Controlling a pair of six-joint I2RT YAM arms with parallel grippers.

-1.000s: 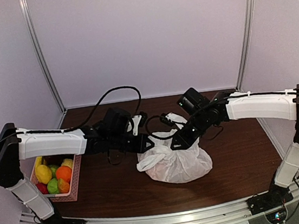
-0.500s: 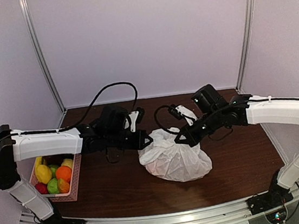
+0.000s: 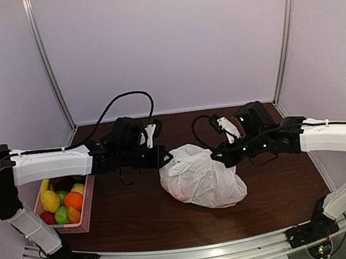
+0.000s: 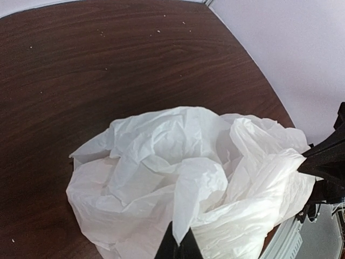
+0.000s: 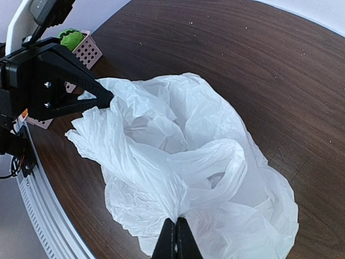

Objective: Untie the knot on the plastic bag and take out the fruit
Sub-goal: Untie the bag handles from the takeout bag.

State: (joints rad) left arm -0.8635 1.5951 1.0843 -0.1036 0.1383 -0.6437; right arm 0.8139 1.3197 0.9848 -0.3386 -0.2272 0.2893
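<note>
My left gripper is pinched tight on a fold at the left edge of the plastic bag, and my right gripper is clamped just as tight on a fold at its right edge. The crinkled white bag sits between them on the middle of the brown table. Well to the left, at the near-left corner, a pink basket holds fruit.

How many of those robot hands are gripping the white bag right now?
2. The left hand pinches the plastic bag at its left side, and the right hand pinches its right side. Both are shut on the plastic.
</note>
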